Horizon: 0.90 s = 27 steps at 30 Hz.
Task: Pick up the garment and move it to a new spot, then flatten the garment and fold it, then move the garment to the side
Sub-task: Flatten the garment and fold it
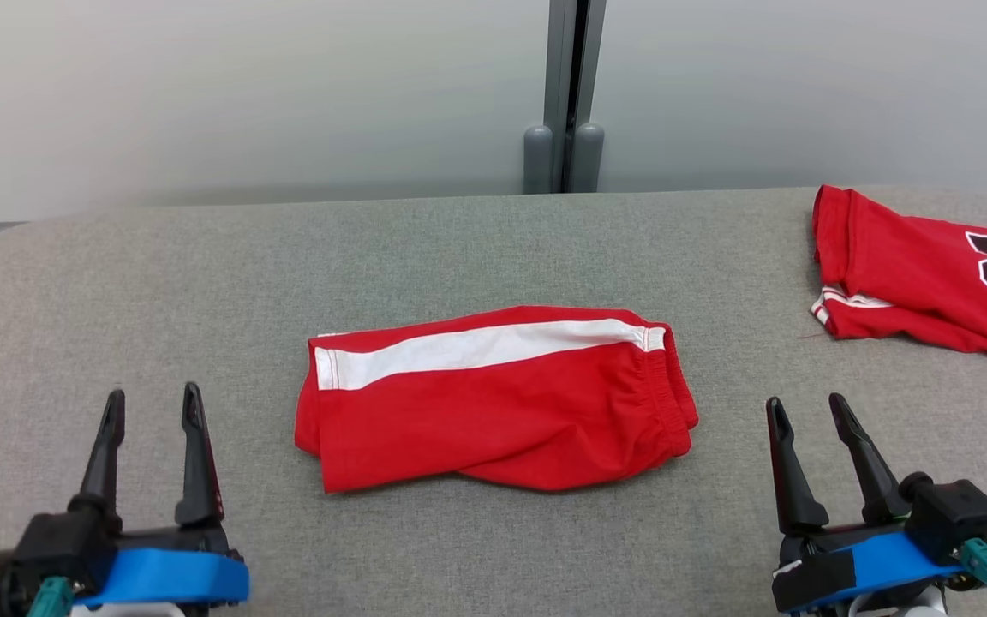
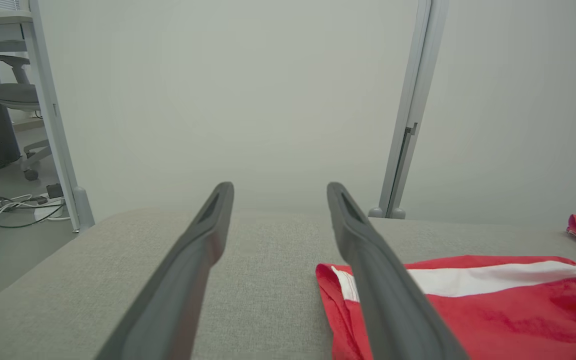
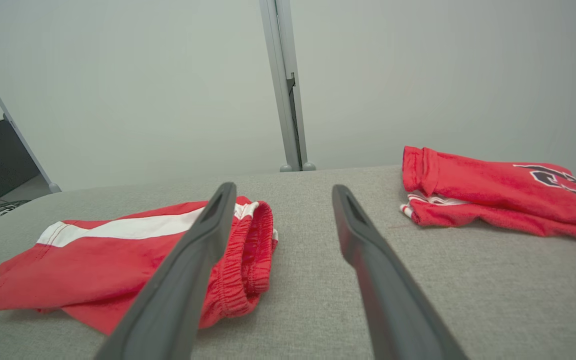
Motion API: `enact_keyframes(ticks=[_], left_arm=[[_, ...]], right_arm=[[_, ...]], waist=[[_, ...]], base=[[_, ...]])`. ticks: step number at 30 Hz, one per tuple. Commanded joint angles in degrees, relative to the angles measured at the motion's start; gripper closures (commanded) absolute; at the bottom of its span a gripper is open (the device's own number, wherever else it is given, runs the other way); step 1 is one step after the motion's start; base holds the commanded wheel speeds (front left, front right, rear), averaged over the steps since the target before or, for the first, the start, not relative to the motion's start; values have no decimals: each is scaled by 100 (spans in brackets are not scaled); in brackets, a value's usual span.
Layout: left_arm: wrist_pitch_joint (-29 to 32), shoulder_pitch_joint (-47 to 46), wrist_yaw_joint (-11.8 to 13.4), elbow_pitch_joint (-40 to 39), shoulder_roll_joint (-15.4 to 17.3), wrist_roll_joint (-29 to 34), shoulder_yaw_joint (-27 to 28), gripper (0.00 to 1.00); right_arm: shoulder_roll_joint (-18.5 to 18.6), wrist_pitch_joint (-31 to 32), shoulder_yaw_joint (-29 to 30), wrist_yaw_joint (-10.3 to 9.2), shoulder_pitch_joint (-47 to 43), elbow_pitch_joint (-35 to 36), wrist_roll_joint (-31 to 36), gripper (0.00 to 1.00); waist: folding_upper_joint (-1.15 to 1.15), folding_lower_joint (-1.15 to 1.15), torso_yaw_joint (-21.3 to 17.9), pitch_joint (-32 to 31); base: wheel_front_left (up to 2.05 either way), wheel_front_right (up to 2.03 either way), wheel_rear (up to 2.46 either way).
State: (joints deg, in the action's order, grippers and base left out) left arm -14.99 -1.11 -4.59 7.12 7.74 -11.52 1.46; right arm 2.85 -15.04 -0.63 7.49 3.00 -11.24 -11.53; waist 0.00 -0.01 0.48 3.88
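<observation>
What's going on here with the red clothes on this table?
A two-armed robot is folding clothes. Red shorts with a white stripe lie folded in the middle of the grey table. The left gripper and right gripper are open, holding nothing, one on each side of the shorts. Another red garment lies at the table's far right.

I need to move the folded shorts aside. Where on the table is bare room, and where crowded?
Bare: the left part of the table, beyond the left gripper and left of the red shorts; the strip behind them. Crowded: the far right, where the red jersey lies beyond the right gripper.
</observation>
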Motion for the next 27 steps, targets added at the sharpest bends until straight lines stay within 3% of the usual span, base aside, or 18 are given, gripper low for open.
enact_keyframes(ticks=[1,8,18,27], left_arm=[[-25,74,-25,-36,-52,54,40,0],[-25,558,-185,11,-302,405,182,0],[-26,718,-280,83,-390,538,289,0],[-26,541,-288,99,-424,595,227,0]], right_arm=[[9,-17,13,1,-79,17,-2,0],[9,-17,53,1,-302,-85,-61,0],[9,-16,20,1,-395,-197,-42,0],[10,-16,-122,1,281,-523,92,0]], waist=[[0,1,-12,-25],[0,1,-27,-177],[0,1,-41,-245],[0,1,65,-176]], base=[[0,0,0],[0,0,0],[0,0,0],[0,0,0]])
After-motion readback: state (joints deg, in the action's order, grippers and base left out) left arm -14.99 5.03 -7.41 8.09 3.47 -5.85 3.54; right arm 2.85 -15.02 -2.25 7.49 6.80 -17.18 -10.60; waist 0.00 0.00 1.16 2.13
